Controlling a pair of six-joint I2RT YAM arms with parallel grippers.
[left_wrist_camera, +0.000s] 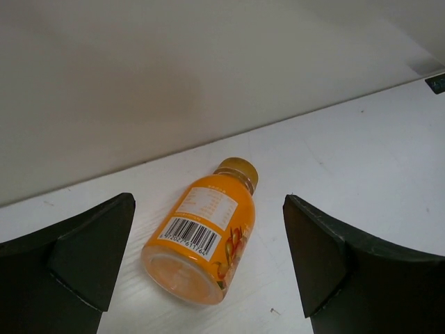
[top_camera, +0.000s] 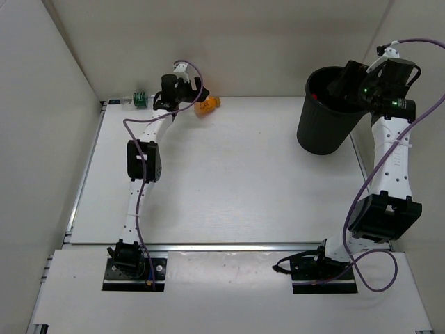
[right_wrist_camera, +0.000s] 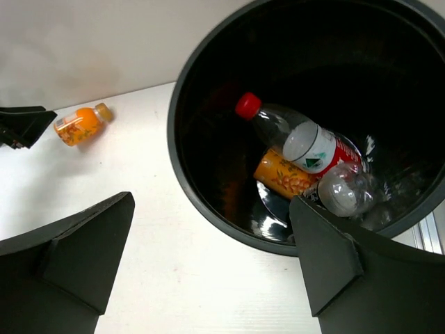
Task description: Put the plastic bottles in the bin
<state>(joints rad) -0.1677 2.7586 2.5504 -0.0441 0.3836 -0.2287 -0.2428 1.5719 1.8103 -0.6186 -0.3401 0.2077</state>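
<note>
An orange bottle lies on its side on the white table near the back wall, and it also shows in the top view and the right wrist view. My left gripper is open just above and short of it, a finger on each side, not touching; it shows in the top view. A clear bottle with a green label lies at the back left corner. My right gripper is open and empty over the black bin. The bin holds a red-capped clear bottle, an orange bottle and another clear bottle.
The bin stands at the back right of the table. White walls close the back and both sides. The table's metal front rail runs ahead of the arm bases.
</note>
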